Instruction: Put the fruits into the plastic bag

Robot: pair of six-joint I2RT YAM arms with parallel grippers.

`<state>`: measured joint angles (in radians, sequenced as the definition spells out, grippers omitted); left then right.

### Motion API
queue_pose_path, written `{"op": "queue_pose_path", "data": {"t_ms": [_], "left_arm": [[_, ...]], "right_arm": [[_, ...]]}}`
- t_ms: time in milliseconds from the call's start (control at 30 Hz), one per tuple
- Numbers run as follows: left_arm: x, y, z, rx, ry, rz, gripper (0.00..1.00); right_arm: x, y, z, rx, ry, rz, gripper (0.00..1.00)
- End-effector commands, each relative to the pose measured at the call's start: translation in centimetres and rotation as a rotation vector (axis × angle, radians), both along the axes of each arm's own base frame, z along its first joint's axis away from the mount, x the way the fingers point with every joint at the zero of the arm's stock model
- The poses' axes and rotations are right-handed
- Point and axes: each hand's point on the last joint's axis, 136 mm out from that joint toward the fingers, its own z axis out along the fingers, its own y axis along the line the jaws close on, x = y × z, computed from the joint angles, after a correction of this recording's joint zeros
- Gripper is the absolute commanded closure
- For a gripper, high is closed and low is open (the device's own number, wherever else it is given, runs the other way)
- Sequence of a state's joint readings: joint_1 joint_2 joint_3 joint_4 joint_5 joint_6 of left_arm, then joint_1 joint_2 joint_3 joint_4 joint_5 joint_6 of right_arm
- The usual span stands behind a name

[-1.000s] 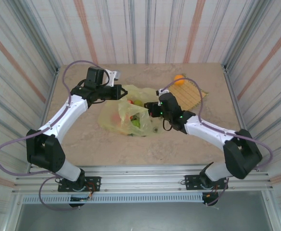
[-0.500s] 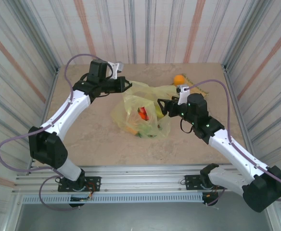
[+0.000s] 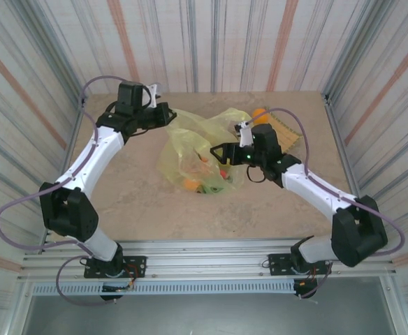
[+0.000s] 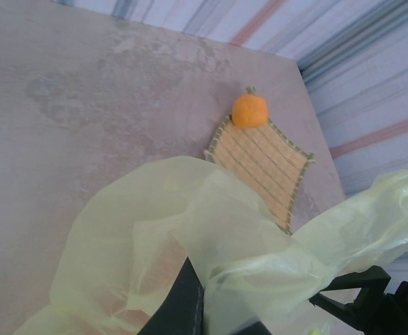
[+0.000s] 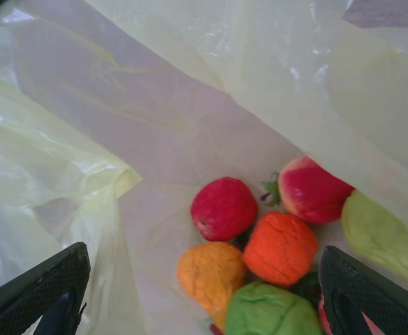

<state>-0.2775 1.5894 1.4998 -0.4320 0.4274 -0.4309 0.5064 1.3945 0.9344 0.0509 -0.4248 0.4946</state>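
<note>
While I watch from above, left gripper [image 3: 168, 115] is just left of the table's middle. It is pinched closed on the rim of the bag [image 3: 190, 139] and holds that side of the film up. Bag lies mid-table, crinkled, see-through yellow-green, mouth facing right. Right gripper [image 3: 215, 151] is at that mouth, jaws spread wide, nothing between them.

On the right wrist view its two dark fingers [image 5: 43, 289] sit at the bottom corners, well apart, with bag film above and on both sides. Fruits [image 5: 260, 244] are bunched on the bag's floor, touching each other:
- red fruit [image 5: 223, 208] beside pink-red fruit [image 5: 312, 190], which has a green stem
- orange fruit [image 5: 279, 248] just below those two in that view
- yellow-orange fruit [image 5: 209, 272] against the orange fruit
- green fruit [image 5: 270, 310] close to the fingers
- pale green fruit [image 5: 379, 237] at the pile's edge

I count seven in the bag, with another pink-red one by the right finger; can't tell if more hide underneath.

Stray orange [image 3: 260, 115] is outside the bag, far right, touching the far corner of the mat [image 3: 288, 134]. Mat lies flat just right of the bag. On the left wrist view, bag film crosses in front of the mat's near corner.
</note>
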Motion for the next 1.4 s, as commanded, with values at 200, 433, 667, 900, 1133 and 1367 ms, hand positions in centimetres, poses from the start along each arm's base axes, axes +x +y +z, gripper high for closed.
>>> {"op": "queue_pose_path", "data": {"t_ms": [200, 433, 667, 900, 1133, 1367], "left_arm": [[-1.2, 3.1, 3.8, 0.068, -0.124, 0.053, 1.0], [-1.8, 1.2, 1.4, 0.039, -0.079, -0.018, 1.0], [-2.0, -0.1, -0.6, 0.021, -0.051, -0.054, 1.0], [-2.5, -1.6, -2.5, 0.035, 0.003, -0.105, 1.0], [-2.4, -1.2, -2.6, 0.056, -0.009, -0.093, 1.0], [-2.3, -0.6, -2.2, 0.046, -0.014, -0.08, 1.0]], "right_arm": [[-2.6, 4.4, 4.0, 0.143, -0.022, 0.311, 0.12], [-6.5, 2.4, 2.2, 0.062, 0.055, 0.441, 0.07], [-9.7, 1.3, 0.0, 0.013, 0.176, 0.522, 0.06], [-10.7, 2.8, -1.9, -0.033, 0.248, 0.581, 0.05], [-11.9, 3.2, -1.1, -0.067, 0.198, 0.629, 0.07], [-10.9, -1.6, 3.0, -0.086, 0.079, 0.472, 0.07]]}}
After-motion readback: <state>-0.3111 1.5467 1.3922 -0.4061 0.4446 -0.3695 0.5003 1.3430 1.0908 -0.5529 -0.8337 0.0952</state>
